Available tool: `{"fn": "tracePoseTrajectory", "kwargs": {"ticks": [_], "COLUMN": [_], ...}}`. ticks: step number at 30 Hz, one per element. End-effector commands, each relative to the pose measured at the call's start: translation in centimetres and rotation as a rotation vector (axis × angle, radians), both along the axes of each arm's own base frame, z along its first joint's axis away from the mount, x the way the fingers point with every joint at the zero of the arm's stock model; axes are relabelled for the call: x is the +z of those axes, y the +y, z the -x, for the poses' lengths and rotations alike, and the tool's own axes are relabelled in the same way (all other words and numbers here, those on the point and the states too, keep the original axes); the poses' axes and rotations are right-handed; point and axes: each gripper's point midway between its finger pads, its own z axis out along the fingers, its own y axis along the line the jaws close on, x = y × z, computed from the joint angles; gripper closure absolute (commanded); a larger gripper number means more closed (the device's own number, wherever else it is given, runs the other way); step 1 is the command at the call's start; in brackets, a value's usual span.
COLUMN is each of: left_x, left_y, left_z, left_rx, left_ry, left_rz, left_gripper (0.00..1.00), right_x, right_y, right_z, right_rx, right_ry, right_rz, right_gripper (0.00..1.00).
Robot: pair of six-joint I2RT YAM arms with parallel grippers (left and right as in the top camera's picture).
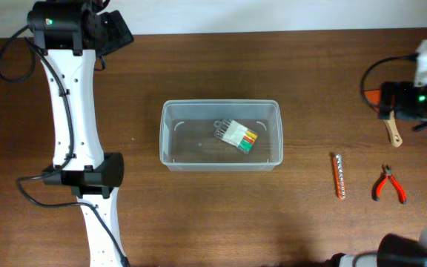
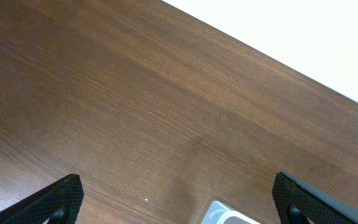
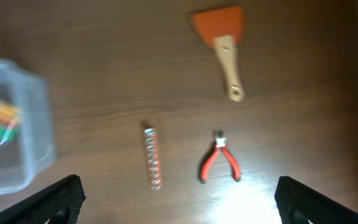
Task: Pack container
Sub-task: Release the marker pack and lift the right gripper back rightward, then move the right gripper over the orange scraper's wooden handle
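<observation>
Container [image 1: 187, 144] is sitting open-side up mid-tabletop [image 1: 221, 219], its long axis running left–right in the overhead view. Left end effector [image 2: 176, 190] and right end effector [image 3: 178, 190] are both standing fully spread, gripping nothing. The right wrist view is showing the scraper [image 3: 225, 43] with its whole orange blade, which is partly hidden overhead. The left wrist view is catching only a container corner.

The counter [image 1: 221, 215] is dark brown with a fine, straight wood grain. The container [image 1: 221, 103] is clear and faintly milky; inside it lies a white bundle [image 1: 239, 136] tipped with red, yellow and green. Toward the counter's right edge, a strip [image 1: 339, 176] is orange dotted with silver, the pliers [image 1: 388, 185] have red handles and dark jaws, and the scraper [image 3: 225, 46] has an orange blade on a pale tan handle. The left arm [image 1: 69, 96] is white with black joints. The left end effector [image 2: 178, 202] and the right end effector [image 3: 179, 199] are black.
</observation>
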Motion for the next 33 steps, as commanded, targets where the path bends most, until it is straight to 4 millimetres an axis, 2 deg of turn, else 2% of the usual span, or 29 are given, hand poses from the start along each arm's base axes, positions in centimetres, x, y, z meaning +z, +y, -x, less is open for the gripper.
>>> {"fn": "tracePoseTrajectory", "kwargs": {"ticks": [1,7,14,16,17,20,25,27,31,33], "left_x": [1.4,1.4,1.4,1.4,1.4,1.4,1.4,1.4,1.4,1.4], "left_y": [0.3,0.3,0.3,0.3,0.3,0.3,0.3,0.3,0.3,0.3], "left_z": [0.5,0.5,0.5,0.5,0.5,0.5,0.5,0.5,0.5,0.5], "left_rx": [-0.001,-0.001,-0.001,-0.001,-0.001,-0.001,-0.001,-0.001,-0.001,-0.001], "left_ry": [-0.033,-0.033,-0.033,-0.033,-0.033,-0.033,-0.033,-0.033,-0.033,-0.033], "left_rz": [-0.009,-0.009,-0.009,-0.009,-0.009,-0.009,-0.009,-0.009,-0.009,-0.009], "left_gripper": [0.01,0.01,0.01,0.01,0.01,0.01,0.01,0.01,0.01,0.01], "right_x": [-3.2,-7.0,-9.0,-10.7,-12.0,-13.7,-15.5,-16.1,-16.2,-16.0], "right_y": [-3.9,-6.4,-8.8,-8.6,-7.6,-7.1,-8.0,-9.1,-11.2,-11.7], "right_z": [-0.5,-1.8,-6.7,-7.3,-7.1,-7.5,-8.5,-9.1,-10.8,-11.6], "right_rx": [-0.099,0.075,0.13,0.141,0.159,0.172,0.209,0.214,0.199,0.216], "right_ry": [0.077,0.184,0.104,0.123,0.154,0.174,0.186,0.189,0.151,0.125], "right_rz": [-0.048,-0.019,0.049,0.013,-0.055,-0.108,-0.085,-0.04,0.063,0.089], "right_gripper": [0.01,0.01,0.01,0.01,0.01,0.01,0.01,0.02,0.01,0.01]}}
